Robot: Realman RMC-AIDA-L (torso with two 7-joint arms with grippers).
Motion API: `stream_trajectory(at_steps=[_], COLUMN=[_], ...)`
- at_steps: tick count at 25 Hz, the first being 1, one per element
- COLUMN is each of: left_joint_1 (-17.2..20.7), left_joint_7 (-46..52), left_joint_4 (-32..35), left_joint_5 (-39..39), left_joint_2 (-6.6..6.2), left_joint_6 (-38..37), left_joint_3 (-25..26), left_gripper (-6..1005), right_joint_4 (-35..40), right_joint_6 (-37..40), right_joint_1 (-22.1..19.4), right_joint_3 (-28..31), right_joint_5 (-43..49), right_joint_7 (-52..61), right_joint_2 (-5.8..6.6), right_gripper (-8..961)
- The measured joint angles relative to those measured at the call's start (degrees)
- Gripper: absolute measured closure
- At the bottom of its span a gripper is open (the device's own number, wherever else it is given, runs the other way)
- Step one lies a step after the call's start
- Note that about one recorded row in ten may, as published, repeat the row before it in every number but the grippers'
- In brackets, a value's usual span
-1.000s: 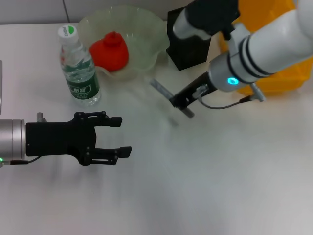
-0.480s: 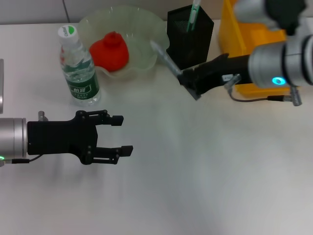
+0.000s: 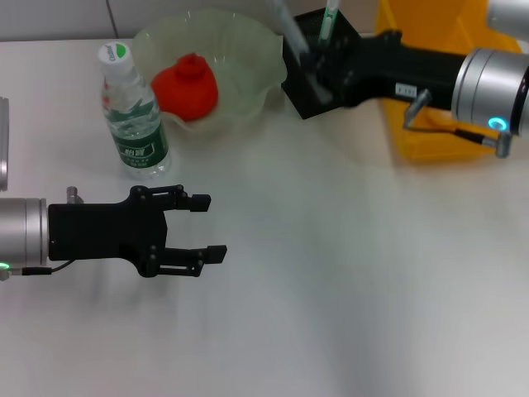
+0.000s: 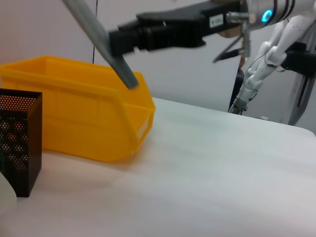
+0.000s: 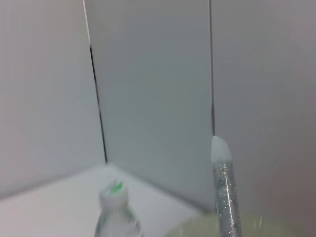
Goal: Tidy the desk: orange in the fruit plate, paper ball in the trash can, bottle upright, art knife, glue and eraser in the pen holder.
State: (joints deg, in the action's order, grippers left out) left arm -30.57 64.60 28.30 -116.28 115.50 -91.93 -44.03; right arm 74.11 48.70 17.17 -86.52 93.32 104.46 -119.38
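Observation:
My right gripper (image 3: 321, 76) is shut on the grey glue (image 3: 291, 35), holding it tilted above the black mesh pen holder (image 3: 299, 98); the stick's upper end points towards the fruit plate. The mint-green art knife (image 3: 331, 20) stands in the holder. In the pale-green fruit plate (image 3: 252, 51) lies the orange (image 3: 187, 86). Beside the plate, the bottle (image 3: 132, 116) stands upright. The yellow trash can (image 3: 426, 141) is behind the right arm. My left gripper (image 3: 203, 226) hovers open over bare table. The left wrist view shows the glue (image 4: 98, 39) above the trash can (image 4: 74, 113). Eraser and paper ball are out of view.
White tabletop (image 3: 347, 273) stretches across the front and right. A grey object's edge (image 3: 2, 141) shows at the far left. In the right wrist view the glue (image 5: 224, 197) and the bottle cap (image 5: 115, 197) stand against a pale panelled wall.
The right arm has lifted the glue off the table and swung it back and up over the pen holder. The left arm has stayed put.

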Motion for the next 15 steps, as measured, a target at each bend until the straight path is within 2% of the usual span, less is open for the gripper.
stream_trajectory(at_steps=[2, 3, 5, 7, 8, 9, 12, 15], left_joint_1=[-0.04, -0.04, -0.04, -0.06, -0.09, -0.12, -0.21, -0.47], left_joint_7=[0.0, 0.0, 0.0, 0.0, 0.0, 0.0, 0.0, 0.07], left_joint_4=[0.0, 0.0, 0.0, 0.0, 0.0, 0.0, 0.0, 0.0], left_joint_5=[0.0, 0.0, 0.0, 0.0, 0.0, 0.0, 0.0, 0.0], left_joint_2=[0.0, -0.01, -0.01, 0.02, 0.04, 0.07, 0.12, 0.17], left_joint_6=[0.0, 0.0, 0.0, 0.0, 0.0, 0.03, 0.11, 0.16], left_joint_3=[0.0, 0.0, 0.0, 0.0, 0.0, 0.0, 0.0, 0.0], left_gripper=[187, 186, 186, 186, 186, 186, 186, 186], right_joint_4=[-3.67, -7.28, -9.24, -13.13, -17.33, -17.33, -24.65, -30.69], right_joint_6=[-0.13, 0.03, 0.07, 0.12, 0.2, 0.2, 0.35, 0.46], right_joint_1=[0.93, 1.92, 2.52, 3.63, 5.01, 5.01, 7.56, 10.53], right_joint_3=[1.17, 2.07, 2.55, 3.11, 3.24, 3.24, 2.86, 2.66], right_joint_5=[-7.25, -13.83, -17.02, -23.6, -31.15, -31.15, -44.37, -53.2], right_joint_7=[-7.96, -14.85, -19.01, -27.88, -36.83, -36.83, -51.61, -62.49], right_joint_2=[0.01, 0.04, 0.04, -0.07, -0.14, -0.14, -0.12, -0.15], right_gripper=[837, 837, 838, 838, 839, 839, 839, 839])
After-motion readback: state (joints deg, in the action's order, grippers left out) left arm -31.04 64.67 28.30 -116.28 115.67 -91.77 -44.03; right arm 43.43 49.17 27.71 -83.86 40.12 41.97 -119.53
